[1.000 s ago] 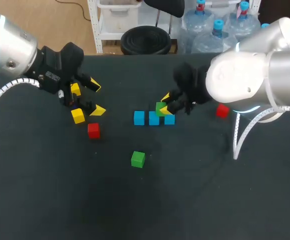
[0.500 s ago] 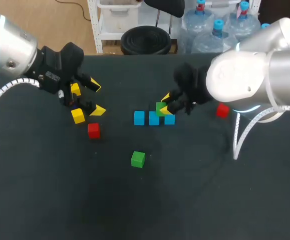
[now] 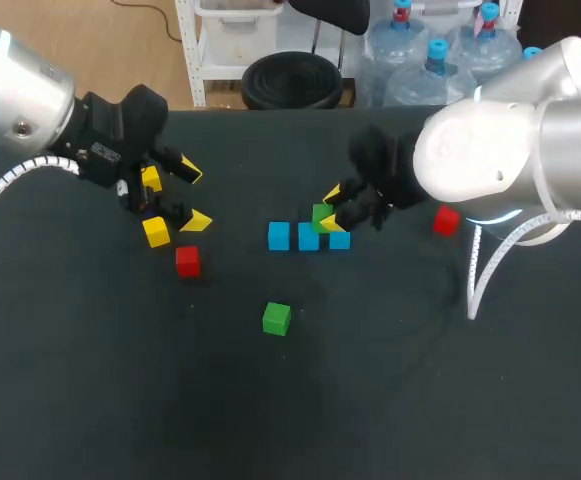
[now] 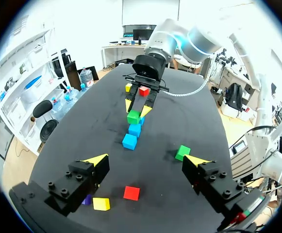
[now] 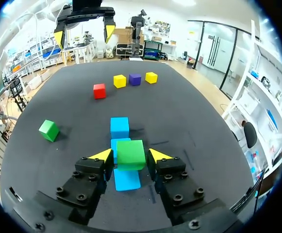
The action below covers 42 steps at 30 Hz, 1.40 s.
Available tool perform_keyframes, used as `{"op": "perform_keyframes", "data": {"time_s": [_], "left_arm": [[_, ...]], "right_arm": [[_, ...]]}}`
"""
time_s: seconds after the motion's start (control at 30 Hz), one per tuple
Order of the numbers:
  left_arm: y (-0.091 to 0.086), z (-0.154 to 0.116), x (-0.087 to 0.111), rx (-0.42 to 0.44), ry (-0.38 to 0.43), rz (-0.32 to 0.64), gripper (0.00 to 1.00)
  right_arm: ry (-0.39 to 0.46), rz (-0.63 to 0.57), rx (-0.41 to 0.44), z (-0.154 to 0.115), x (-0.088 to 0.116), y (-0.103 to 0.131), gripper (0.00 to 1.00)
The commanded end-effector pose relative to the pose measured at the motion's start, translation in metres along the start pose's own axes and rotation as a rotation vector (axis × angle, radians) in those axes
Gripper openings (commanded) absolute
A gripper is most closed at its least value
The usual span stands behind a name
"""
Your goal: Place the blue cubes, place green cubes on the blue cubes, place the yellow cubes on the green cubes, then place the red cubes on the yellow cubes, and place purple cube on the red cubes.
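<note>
Three blue cubes [image 3: 308, 236] lie in a row mid-desk [image 3: 270, 420]. The right gripper's [image 5: 130, 155] fingers are opening around a plain bright green cube [image 5: 130, 153] over that row. The left gripper [image 4: 148, 160] hangs near a yellow cube [image 4: 101, 204], fingers spread wide.

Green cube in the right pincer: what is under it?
Blue cubes lie under the green cube, edges showing. Their tops are partly covered, so whether it rests on them cannot be seen.

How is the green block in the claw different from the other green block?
One green cube sits between the right arm's jaws; the loose green cube is touched by nothing. The one between the jaws is over the blue cubes; the loose one lies alone on the table. Both look alike in colour and shape.
</note>
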State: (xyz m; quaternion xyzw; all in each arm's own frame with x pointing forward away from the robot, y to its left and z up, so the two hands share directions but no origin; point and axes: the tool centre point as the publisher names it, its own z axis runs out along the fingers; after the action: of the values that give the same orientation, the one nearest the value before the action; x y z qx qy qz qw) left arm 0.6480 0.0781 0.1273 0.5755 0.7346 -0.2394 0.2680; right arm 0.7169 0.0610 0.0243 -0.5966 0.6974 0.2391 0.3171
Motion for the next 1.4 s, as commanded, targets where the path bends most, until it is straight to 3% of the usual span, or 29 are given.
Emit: {"op": "perform_keyframes", "data": {"time_s": [0.03, 0.07, 0.13, 0.3, 0.37, 0.47, 0.8, 1.4], "left_arm": [[0.0, -0.001, 0.002, 0.0, -0.007, 0.004, 1.0], [0.0, -0.001, 0.002, 0.0, -0.007, 0.004, 1.0], [0.0, -0.001, 0.002, 0.0, -0.007, 0.004, 1.0], [0.0, -0.001, 0.002, 0.0, -0.007, 0.004, 1.0], [0.0, -0.001, 0.002, 0.0, -0.007, 0.004, 1.0], [0.0, -0.001, 0.002, 0.0, -0.007, 0.004, 1.0], [0.0, -0.001, 0.002, 0.0, -0.007, 0.004, 1.0], [0.0, -0.001, 0.002, 0.0, -0.007, 0.004, 1.0]], "right_arm": [[-0.004, -0.001, -0.003, 0.0, 0.001, 0.0, 0.49], [-0.004, 0.0, -0.004, 0.0, 0.001, 0.0, 0.59], [-0.005, -0.001, -0.004, -0.001, 0.001, 0.0, 0.56], [-0.006, -0.001, -0.001, -0.005, 0.0, 0.0, 0.65], [-0.007, -0.006, -0.003, -0.008, -0.001, 0.001, 0.84], [-0.013, -0.02, -0.013, -0.016, -0.005, 0.003, 1.0], [-0.016, -0.049, -0.032, -0.062, -0.005, 0.01, 1.0], [-0.017, -0.08, -0.017, -0.156, 0.043, 0.034, 1.0]]}}
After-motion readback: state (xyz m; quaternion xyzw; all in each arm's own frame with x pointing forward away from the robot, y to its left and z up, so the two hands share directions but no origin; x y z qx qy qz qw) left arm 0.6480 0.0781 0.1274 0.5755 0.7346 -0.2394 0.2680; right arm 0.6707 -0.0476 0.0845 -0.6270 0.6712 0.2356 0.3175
